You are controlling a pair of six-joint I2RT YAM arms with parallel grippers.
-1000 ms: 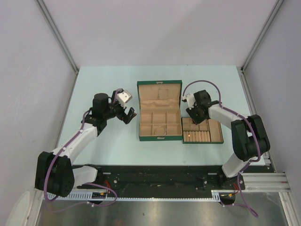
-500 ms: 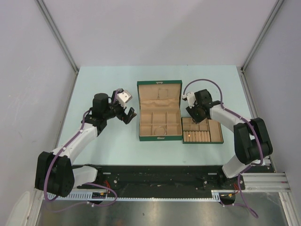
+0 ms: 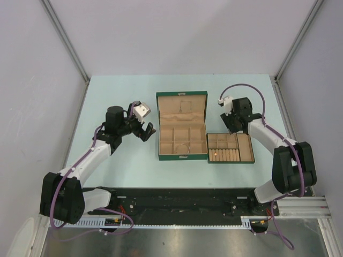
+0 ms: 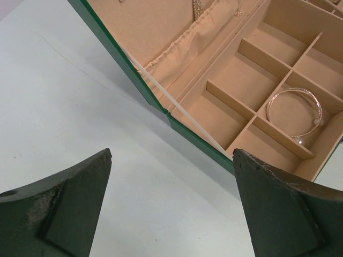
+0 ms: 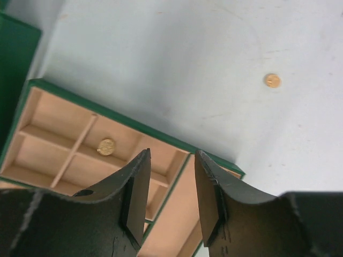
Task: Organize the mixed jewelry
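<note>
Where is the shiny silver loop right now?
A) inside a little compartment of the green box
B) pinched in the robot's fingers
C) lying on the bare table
A: the silvery loop lies flat in one compartment of the open green box.

Green tan-lined box [image 3: 182, 157] stands open mid-table [image 3: 123, 91], lid laid back. Flat green tray [image 3: 245, 145] with tan ring rolls lies just right of box's front half.

Left arm reaching forward, left pincer [image 4: 172, 158] spread fully wide, empty, right arm bent at elbow, right pincer [image 5: 172, 160] angled downward, jaws narrowly apart, nothing between.
</note>
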